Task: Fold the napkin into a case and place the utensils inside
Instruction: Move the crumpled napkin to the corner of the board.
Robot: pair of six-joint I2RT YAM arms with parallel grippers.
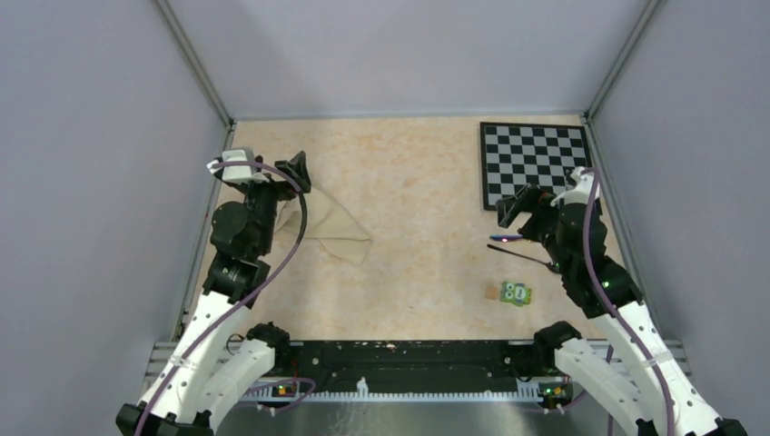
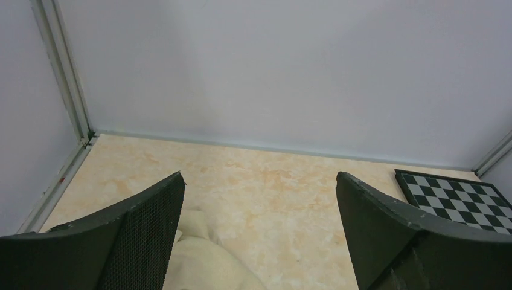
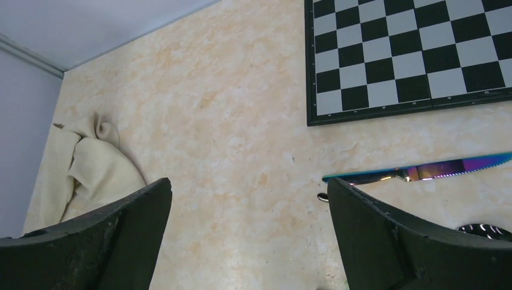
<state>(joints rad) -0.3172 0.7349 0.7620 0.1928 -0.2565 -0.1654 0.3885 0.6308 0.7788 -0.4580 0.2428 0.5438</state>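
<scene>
Speckled tan bench; crumpled napkin at left, utensils at right near chessboard. Left end effector jaws apart, empty; right end effector likewise.

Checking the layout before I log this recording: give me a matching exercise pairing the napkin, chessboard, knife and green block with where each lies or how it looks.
Column one:
1 napkin
2 chessboard
3 knife
4 green block

Column two:
A far right corner, flat
B left side, crumpled and unfolded
C right side, nearest of the four to the robot
D purple-blue sheen, lying between chessboard and green block

Pairs: 1-B, 2-A, 3-D, 4-C
</scene>
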